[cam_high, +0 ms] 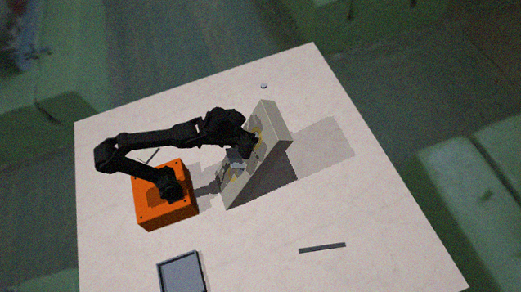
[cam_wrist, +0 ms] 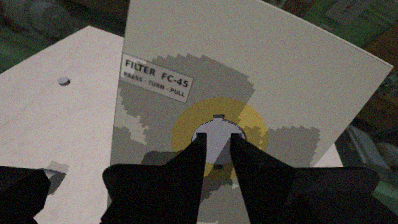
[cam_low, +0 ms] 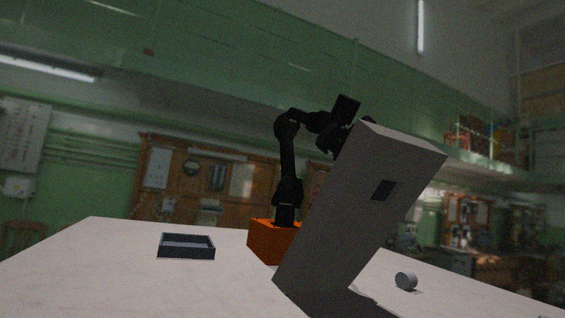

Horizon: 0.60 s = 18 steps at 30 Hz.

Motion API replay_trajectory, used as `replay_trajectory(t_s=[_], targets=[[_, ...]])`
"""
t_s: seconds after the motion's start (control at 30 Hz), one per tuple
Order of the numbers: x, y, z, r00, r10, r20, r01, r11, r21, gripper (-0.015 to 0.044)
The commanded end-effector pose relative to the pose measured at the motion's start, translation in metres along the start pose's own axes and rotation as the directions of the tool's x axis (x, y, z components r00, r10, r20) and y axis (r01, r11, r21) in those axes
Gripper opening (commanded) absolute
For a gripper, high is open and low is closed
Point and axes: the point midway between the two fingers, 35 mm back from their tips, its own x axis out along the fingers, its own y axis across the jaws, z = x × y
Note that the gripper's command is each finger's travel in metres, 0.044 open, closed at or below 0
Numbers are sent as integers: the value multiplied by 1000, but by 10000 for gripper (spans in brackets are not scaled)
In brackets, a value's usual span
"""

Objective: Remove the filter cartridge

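Note:
The round grey filter cartridge sits in the tilted beige service panel, ringed by a yellow band. My gripper is pressed against the cartridge face, one fingertip in each of its two slots, shut on the strip between them. A label above it reads "FILTER FC-45". The grey tray lies empty at the table's front left, far from the panel. In the exterior view the panel hides the fingers.
The arm stands on an orange base. A small grey cylinder lies behind the panel. A dark flat bar lies at the front right. A thin rod lies behind the base.

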Motion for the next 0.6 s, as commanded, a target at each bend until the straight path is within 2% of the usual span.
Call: replay_trajectory(t_s=[0.0, 0.27, 0.57], targets=[[1, 0, 0, 1000, -2, 0, 1, 1000, 18, 0], [3, 0, 0, 1000, 0, 1, 0, 964, 265, 0], [3, 0, 0, 1000, 0, 1, -1, 836, 548, 0]])
